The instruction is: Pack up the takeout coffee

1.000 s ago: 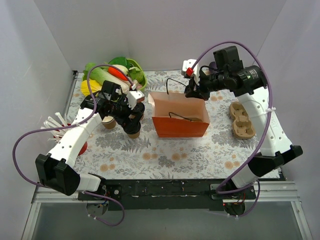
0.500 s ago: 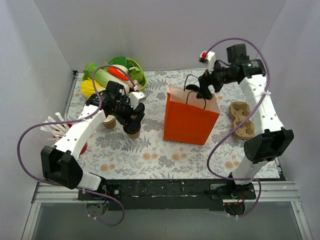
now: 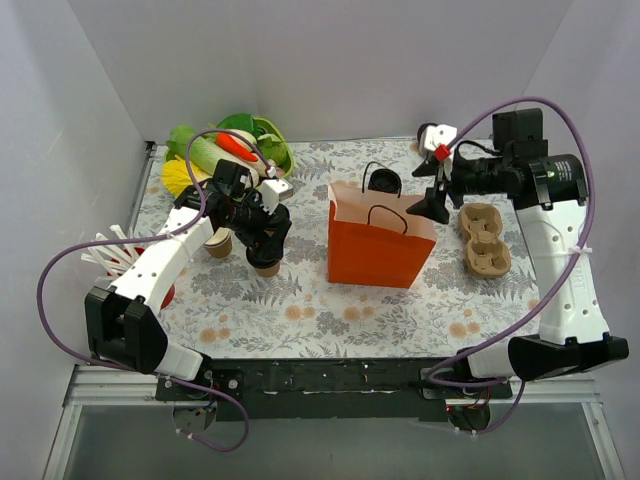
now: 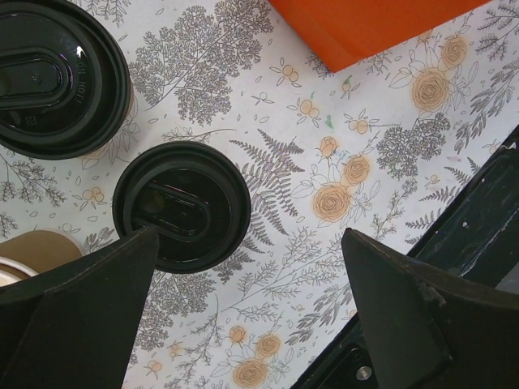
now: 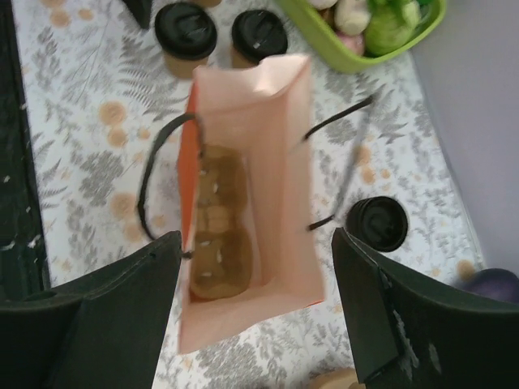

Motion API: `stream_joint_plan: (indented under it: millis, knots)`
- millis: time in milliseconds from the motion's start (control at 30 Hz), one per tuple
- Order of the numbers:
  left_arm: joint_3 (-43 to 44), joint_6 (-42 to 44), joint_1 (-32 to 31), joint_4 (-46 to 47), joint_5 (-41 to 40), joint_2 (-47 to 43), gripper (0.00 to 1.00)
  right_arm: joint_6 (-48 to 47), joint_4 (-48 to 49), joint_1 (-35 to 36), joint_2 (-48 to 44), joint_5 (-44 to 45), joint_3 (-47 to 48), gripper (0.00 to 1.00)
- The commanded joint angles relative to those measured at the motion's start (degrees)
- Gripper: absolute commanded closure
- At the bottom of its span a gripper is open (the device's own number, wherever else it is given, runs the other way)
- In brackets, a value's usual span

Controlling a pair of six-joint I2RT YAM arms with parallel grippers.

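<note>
The orange paper bag (image 3: pixel 380 245) stands upright mid-table with its mouth open (image 5: pixel 243 162). A brown cup carrier (image 5: pixel 215 227) lies at its bottom. Two brown coffee cups with black lids stand left of the bag (image 3: pixel 266 263) (image 3: pixel 218 244). In the left wrist view their lids show (image 4: pixel 181 205) (image 4: pixel 57 77), with part of a brown cup (image 4: pixel 36 247) beside them. A small black cup (image 3: pixel 381 182) stands behind the bag. My left gripper (image 3: pixel 262 230) is open and empty above the two cups. My right gripper (image 3: pixel 432 200) is open and empty by the bag's right top edge.
A second brown cup carrier (image 3: pixel 483 240) lies on the floral cloth at the right. A green bowl of toy vegetables (image 3: pixel 235 145) stands at the back left. White utensils (image 3: pixel 110 252) and something red lie at the left edge.
The bag, low and held by its handle a second ago, now stands upright. My right gripper has let go of the handle and drawn back to the right. The left arm has barely moved.
</note>
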Motion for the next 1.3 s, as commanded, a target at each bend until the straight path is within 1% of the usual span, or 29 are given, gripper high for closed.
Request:
stream_joint_plan:
  millis: [0,33,200,333,367,433,467,500,533,633,700,800,833,1000,1100,1267]
  knots:
    - [2.5,-0.6,0.0,0.9,1.9,0.0,0.02,-11.6,-6.9,1.2,-5.3,-0.2,-7.6,0.18]
    - [2.8,-0.7,-0.1,1.1,2.4,0.2,0.02,-12.7,-6.8,1.6,-6.0,0.4,-10.1,0.18]
    - [4.1,-1.6,-0.1,1.0,3.1,1.4,0.02,-13.2,-6.4,5.4,-6.8,2.2,-14.3,0.23]
    - [4.3,-1.7,-0.1,1.4,2.7,1.0,0.02,-11.7,-2.7,7.5,-4.9,2.9,-17.7,0.3]
    - [3.9,-1.8,-0.1,1.5,2.6,0.8,0.02,-10.2,-1.8,8.3,-4.2,3.2,-18.6,0.37]
    - [3.6,-1.8,-0.3,1.9,2.4,0.4,0.02,-9.2,0.6,9.2,-3.3,4.0,-19.3,0.45]
    - [3.3,-2.0,-0.3,2.1,2.3,0.3,0.02,-8.6,0.9,10.5,-2.4,4.6,-19.5,0.53]
    - [3.3,-2.2,-0.4,2.2,2.2,0.2,0.02,-8.5,0.8,11.0,-1.9,4.9,-19.2,0.56]
    - [3.2,-2.2,-0.4,2.2,2.2,0.2,0.02,-8.4,0.9,11.7,-1.5,5.1,-18.9,0.69]
    - [2.8,-2.7,-0.6,2.7,2.0,-0.3,0.02,-6.0,1.7,12.3,-0.3,5.5,-15.1,0.98]
    - [2.4,-2.7,-0.7,2.9,1.9,-0.5,0.02,-3.7,3.0,12.3,-0.3,7.0,-12.8,0.99]
    - [2.1,-2.7,-0.9,3.2,1.7,-0.5,0.02,-2.9,2.6,12.3,0.9,9.5,-5.2,0.99]
    - [2.0,-2.8,-1.0,3.2,1.7,-0.5,0.02,-2.8,1.9,12.3,1.4,10.0,0.0,0.99]
    - [1.4,-2.6,-1.2,4.2,1.6,-0.7,0.02,-2.3,-1.7,12.3,5.6,11.9,12.6,0.99]
    - [1.4,-2.1,-1.1,4.4,1.2,-0.3,0.02,-1.6,-0.1,12.5,6.1,12.8,15.3,0.99]
    - [1.9,-1.6,-1.2,4.6,0.6,0.2,0.02,-1.7,2.0,13.3,4.2,13.8,12.7,0.99]
